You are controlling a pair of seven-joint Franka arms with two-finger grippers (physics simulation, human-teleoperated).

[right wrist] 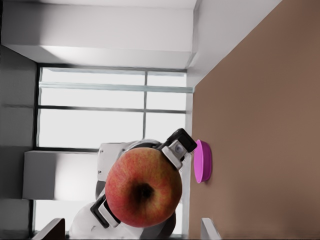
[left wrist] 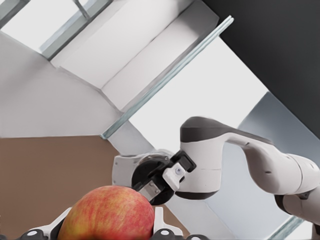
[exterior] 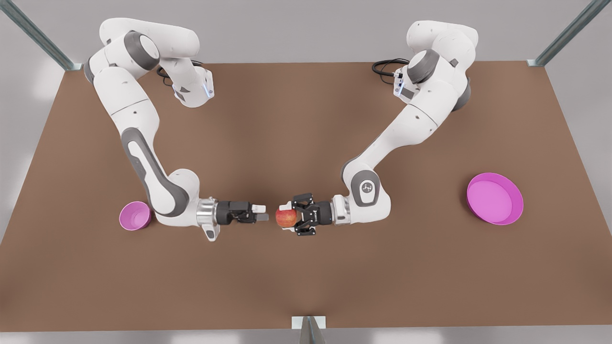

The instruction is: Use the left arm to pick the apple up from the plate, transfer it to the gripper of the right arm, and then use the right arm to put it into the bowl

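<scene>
The left gripper (exterior: 292,217), a wide black linkage hand on the arm at the front view's right, is closed on the apple (exterior: 286,218) and holds it level above the middle of the brown table (exterior: 306,286). White pads (left wrist: 159,222) press the fruit's flanks in the left wrist view. Facing it, just beside the apple and apparently not touching, is the right gripper (exterior: 262,213), a slim black hand behind a shiny metal cuff; its two pale fingers (right wrist: 209,231) are spread apart with nothing between them, and the right wrist view shows the apple centred ahead of that opening.

The step in hand is judged to be the hand-over: lifting from the plate (exterior: 495,198) is done, placing in the bowl (exterior: 135,215) is not. The next move calls for the right gripper to advance until its fingers bracket the apple on sides left free by the left pads, to close, and only then for the left gripper to let go; an early release would drop the fruit onto the table.

Hard to make out: the left fingertips are largely hidden behind the apple, the right fingers are cut off at the frame edge in the right wrist view, and the plate appears there edge-on. The bowl sits partly tucked against the right arm's elbow.
</scene>
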